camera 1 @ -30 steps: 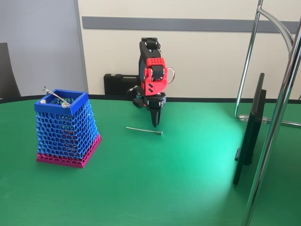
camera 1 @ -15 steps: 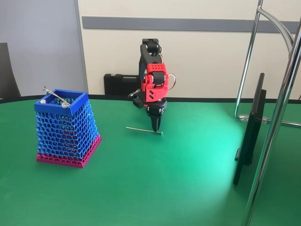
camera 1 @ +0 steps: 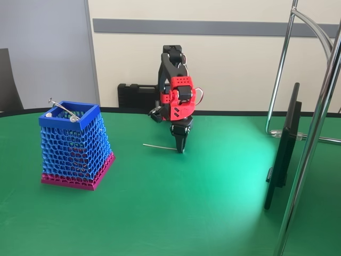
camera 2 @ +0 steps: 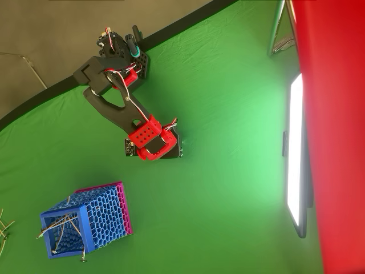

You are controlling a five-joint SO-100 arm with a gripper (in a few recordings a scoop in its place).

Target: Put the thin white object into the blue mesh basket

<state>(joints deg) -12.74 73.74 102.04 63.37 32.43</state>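
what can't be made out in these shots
- Jaw state: in the fixed view the gripper points down at the thin white object; too small to tell a grasp.
- Overhead view: the arm's red wrist covers the stick.
- Contents of the blue mesh basket: partly hidden by mesh.

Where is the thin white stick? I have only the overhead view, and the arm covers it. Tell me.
Observer: In the fixed view, the thin white object lies flat on the green table, stretching left toward the blue mesh basket.
Operator: Give me the jaws' position.
Observer: The jaws point straight down, tips at table level at the object's right end.
Operator: Report whether it is lifted.
Observer: Not lifted: its visible length rests on the table. I cannot tell whether the jaws are closed on it.
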